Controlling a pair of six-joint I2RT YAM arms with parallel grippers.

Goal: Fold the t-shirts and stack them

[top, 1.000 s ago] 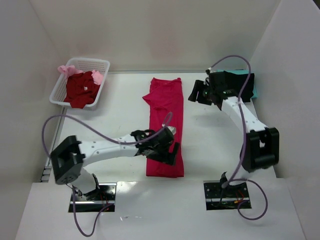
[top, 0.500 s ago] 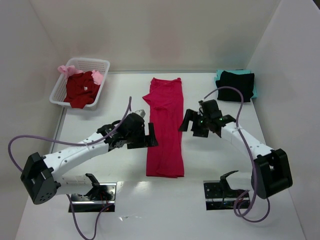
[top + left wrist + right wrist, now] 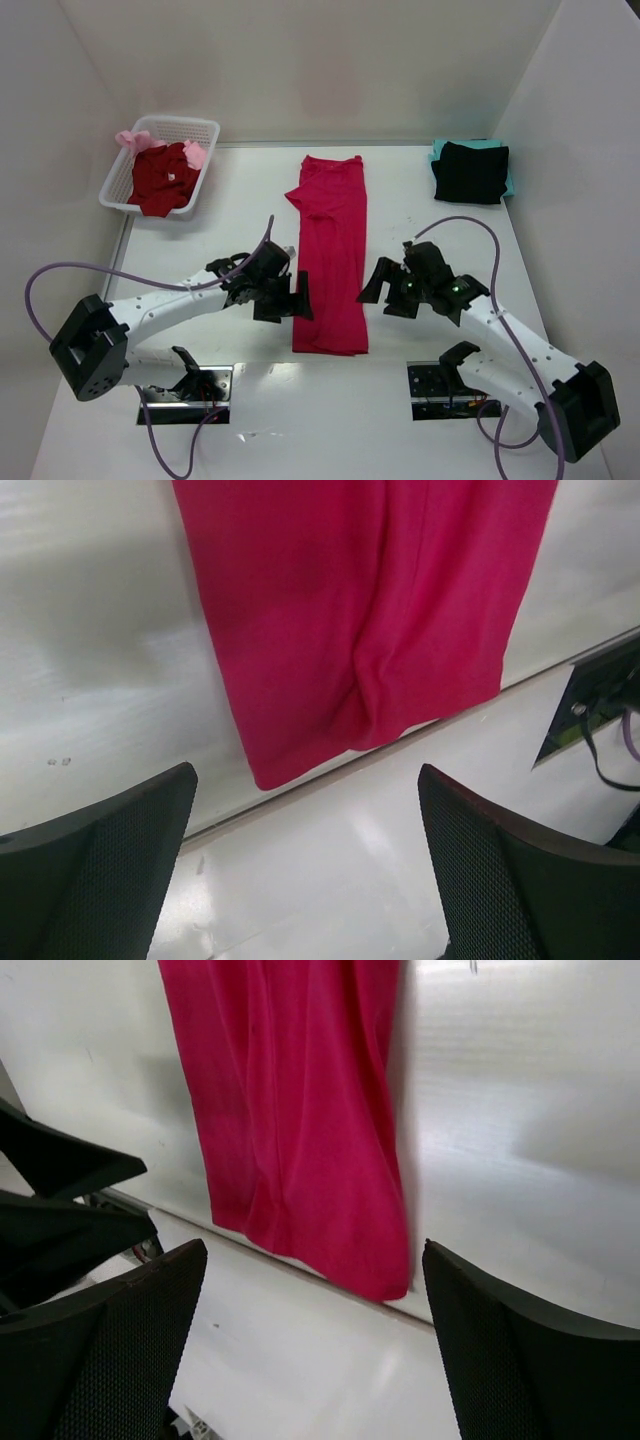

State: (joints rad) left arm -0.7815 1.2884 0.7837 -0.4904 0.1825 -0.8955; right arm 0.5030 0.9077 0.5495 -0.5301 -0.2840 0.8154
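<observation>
- The left claw (image 3: pixel 284 298) hovers just beside the left edge of the crimson-pink t-shirt (image 3: pixel 330 250), near the shirt's lower end. Its fingers stand wide apart with nothing between them (the left wrist view shows only cloth and bare table (image 3: pixel 240 215) past the gap).
- The right claw (image 3: pixel 386 292) hovers just beside the shirt's right edge, straight across the cloth from the left claw. It too is spread wide and holds nothing.
- The crimson-pink t-shirt lies flat between the two claws, folded into a long narrow strip. It runs away from them towards the back wall, with its hem end nearest the claws.
- Well beyond the right claw, off to its right at the far corner, a folded black t-shirt (image 3: pixel 470 172) rests on a teal t-shirt (image 3: pixel 438 150).
- Well beyond the left claw, off to its left, a white lattice basket (image 3: pixel 203 127) holds a crumpled dark red t-shirt (image 3: pixel 160 182). A pale pink t-shirt (image 3: pixel 132 140) spills over the basket's rim.
</observation>
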